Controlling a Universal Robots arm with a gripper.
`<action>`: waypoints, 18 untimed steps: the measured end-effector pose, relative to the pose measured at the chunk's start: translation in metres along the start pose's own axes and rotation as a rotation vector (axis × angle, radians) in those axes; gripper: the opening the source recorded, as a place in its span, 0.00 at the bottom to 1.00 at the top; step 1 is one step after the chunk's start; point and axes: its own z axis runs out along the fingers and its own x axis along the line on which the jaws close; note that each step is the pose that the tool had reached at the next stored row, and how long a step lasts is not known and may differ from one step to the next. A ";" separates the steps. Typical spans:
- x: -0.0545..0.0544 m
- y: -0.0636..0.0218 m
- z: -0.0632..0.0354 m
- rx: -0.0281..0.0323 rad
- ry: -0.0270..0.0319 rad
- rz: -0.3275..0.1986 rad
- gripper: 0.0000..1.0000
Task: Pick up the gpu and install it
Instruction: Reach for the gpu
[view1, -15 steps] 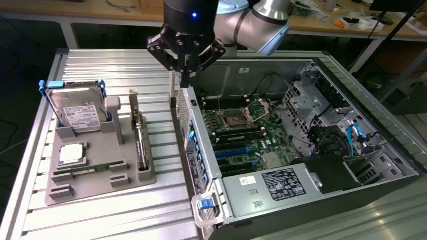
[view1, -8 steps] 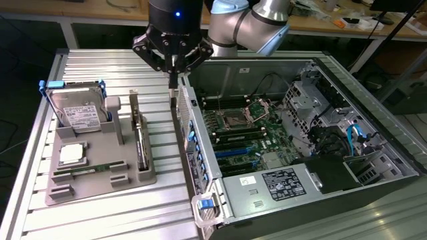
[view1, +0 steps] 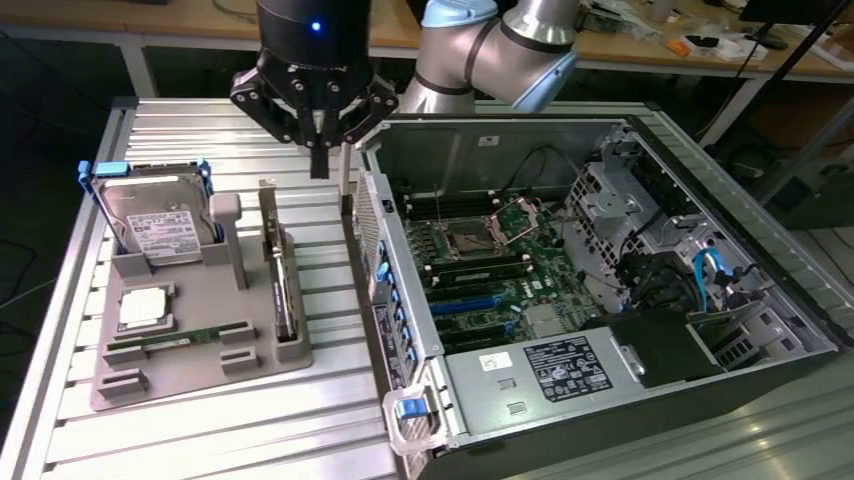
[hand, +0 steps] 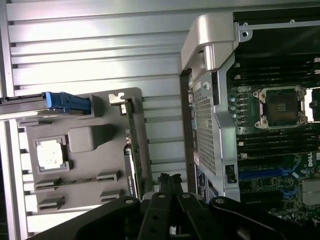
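The gpu (view1: 282, 290) stands on its edge in a slot of the grey holder (view1: 200, 385), a thin dark card with a silver bracket at its far end. It appears edge-on as the gpu (hand: 131, 150) in the wrist view. My gripper (view1: 319, 168) hangs above the slatted table, beyond the holder's far end and close to the open computer case (view1: 400, 300). Its fingers are shut together with nothing between them. In the wrist view the gripper (hand: 170, 181) sits between the card and the case wall (hand: 207, 115).
On the holder also rest a silver hard drive (view1: 154, 225) in a blue frame, a CPU (view1: 144, 308) and a green RAM stick (view1: 174, 345). The case lies open, showing the motherboard (view1: 481, 270) with blue slots (view1: 467, 305), cables and a power supply (view1: 561, 365).
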 end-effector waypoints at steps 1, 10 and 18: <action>0.003 -0.0003 -0.0001 0.0000 0.0000 0.000 0.11; 0.031 -0.0027 -0.0008 0.0000 -0.0002 0.000 0.11; 0.052 -0.0045 -0.0013 -0.0001 -0.0003 0.000 0.11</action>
